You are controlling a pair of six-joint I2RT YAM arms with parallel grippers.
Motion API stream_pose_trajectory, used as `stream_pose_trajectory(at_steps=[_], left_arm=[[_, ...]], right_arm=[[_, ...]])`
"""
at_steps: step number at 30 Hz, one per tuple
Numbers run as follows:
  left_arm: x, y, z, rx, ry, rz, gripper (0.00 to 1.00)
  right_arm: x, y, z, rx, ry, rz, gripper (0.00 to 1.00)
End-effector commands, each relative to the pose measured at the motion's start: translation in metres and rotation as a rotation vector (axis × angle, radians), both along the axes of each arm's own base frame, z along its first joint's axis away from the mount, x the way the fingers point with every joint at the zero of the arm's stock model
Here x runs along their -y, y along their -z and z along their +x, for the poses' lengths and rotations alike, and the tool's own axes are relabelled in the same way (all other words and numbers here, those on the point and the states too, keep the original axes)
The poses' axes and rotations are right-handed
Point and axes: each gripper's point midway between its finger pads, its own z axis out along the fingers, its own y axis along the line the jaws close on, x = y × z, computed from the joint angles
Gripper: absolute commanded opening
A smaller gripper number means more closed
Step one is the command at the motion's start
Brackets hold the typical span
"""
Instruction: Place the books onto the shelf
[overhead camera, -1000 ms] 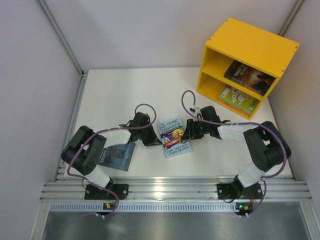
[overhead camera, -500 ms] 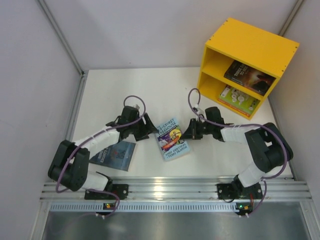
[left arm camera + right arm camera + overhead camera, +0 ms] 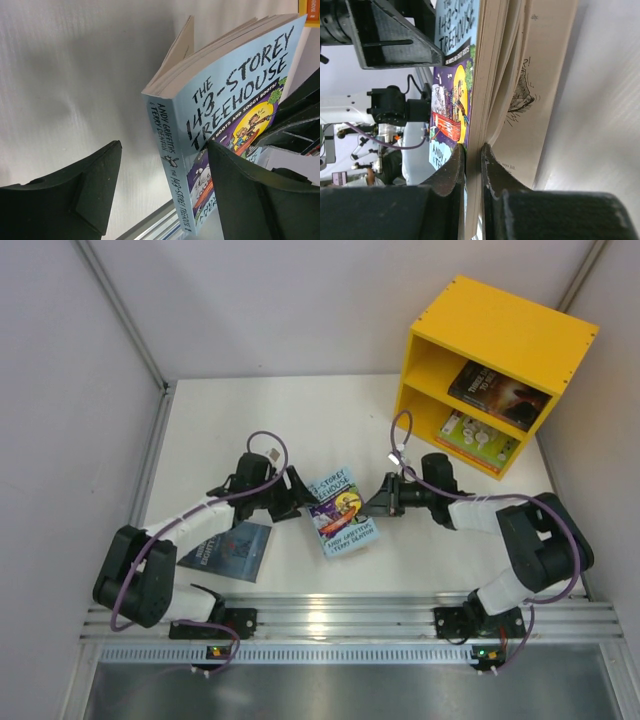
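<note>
Book [image 3: 342, 512] pinched by right gripper [image 3: 472, 150] (left gripper [image 3: 164, 145] agape beside its spine)

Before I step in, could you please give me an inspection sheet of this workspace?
Surface: white table.
Job's things: yellow shelf holds a dark book above, a green book below; light blue book mid-table, pages fanning; blue-grey book flat under the left arm.
Clutter: nothing seen.
Grippers: right claw shut on the light blue book's page edge; left claw open beside its spine.
Cables: purple cables loop above both arms.
Surroundings: white walls; aluminium rails at the near edge.
</note>
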Motion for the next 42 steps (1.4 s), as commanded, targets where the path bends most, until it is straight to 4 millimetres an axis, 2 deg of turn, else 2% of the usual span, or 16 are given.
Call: stream_pose_trajectory(at_steps=[1, 7, 9, 11, 13, 14, 16, 17, 19, 20, 22, 25, 29, 35, 39, 42], left_arm=[[0.007, -0.012, 0.008, 0.066, 0.019, -0.048, 0.73], [0.020, -0.007, 0.015, 0.056, 0.041, -0.110, 0.62], [0.021, -0.006, 0.017, 0.050, 0.038, -0.115, 0.39], [0.023, -0.009, 0.020, 0.041, 0.037, -0.120, 0.12], [0.028, -0.015, 0.021, 0.034, 0.038, -0.141, 0.01], [0.028, -0.017, 0.023, 0.035, 0.022, -0.143, 0.00], [0.033, -0.027, 0.023, 0.030, -0.003, -0.150, 0.00], [0.028, -0.020, 0.025, -0.011, -0.063, -0.111, 0.00], [0.030, -0.024, 0.026, -0.035, -0.103, -0.065, 0.00], [0.029, -0.022, 0.026, -0.052, -0.126, -0.035, 0.00], [0.029, -0.024, 0.028, -0.055, -0.171, 0.021, 0.00], [0.035, -0.030, 0.030, -0.081, -0.205, 0.015, 0.00], [0.045, -0.035, 0.032, -0.113, -0.205, 0.001, 0.00], [0.060, -0.041, 0.034, -0.143, -0.202, -0.014, 0.00], [0.070, -0.043, 0.031, -0.160, -0.194, -0.030, 0.00], [0.072, -0.043, 0.030, -0.164, -0.193, -0.030, 0.00]], right_arm=[[-0.006, -0.042, 0.003, 0.137, -0.055, 0.124, 0.00], [-0.004, -0.026, 0.003, 0.112, -0.060, 0.073, 0.00], [0.000, -0.012, 0.003, 0.088, -0.045, 0.016, 0.05], [0.009, 0.006, 0.010, 0.038, 0.017, -0.091, 0.24], [0.015, 0.009, 0.019, 0.061, 0.056, -0.164, 0.42], [0.027, 0.022, 0.022, 0.024, 0.120, -0.258, 0.62], [0.038, 0.013, 0.035, 0.068, 0.192, -0.352, 0.76], [0.054, 0.022, 0.038, 0.059, 0.265, -0.474, 0.78], [0.063, -0.001, 0.051, 0.132, 0.356, -0.553, 0.85], [0.069, -0.001, 0.050, 0.157, 0.398, -0.646, 0.86], [0.059, -0.030, 0.054, 0.242, 0.432, -0.666, 0.85], [0.029, -0.059, 0.044, 0.403, 0.414, -0.722, 0.82], [-0.020, -0.084, 0.013, 0.639, 0.296, -0.740, 0.79], [-0.050, -0.081, -0.012, 0.833, 0.222, -0.861, 0.74], [-0.063, -0.065, -0.022, 0.930, 0.170, -0.993, 0.71], [-0.060, -0.047, -0.022, 0.970, 0.158, -1.113, 0.68]])
